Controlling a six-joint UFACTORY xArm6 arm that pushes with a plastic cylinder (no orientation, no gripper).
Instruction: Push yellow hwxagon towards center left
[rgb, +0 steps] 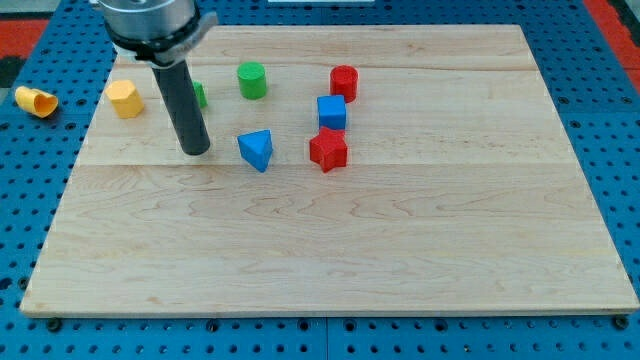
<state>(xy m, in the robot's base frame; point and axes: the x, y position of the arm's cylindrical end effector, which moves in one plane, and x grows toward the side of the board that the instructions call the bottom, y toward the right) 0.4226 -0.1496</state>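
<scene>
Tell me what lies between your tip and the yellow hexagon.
Only bare wood: in the camera view, my tip sits right of and below the yellow hexagon.

on the wooden board (400, 250) i count seven blocks: one yellow hexagon (125, 98), two green, two blue, two red. the greens are a cylinder (252, 80) and a block (199, 96) mostly hidden behind the rod. the blues are a cube (332, 112) and a triangular block (257, 150). the reds are a cylinder (344, 82) and a star-like block (328, 150). one yellow piece (37, 100) lies off the board, at nine o'clock of the hexagon.
</scene>
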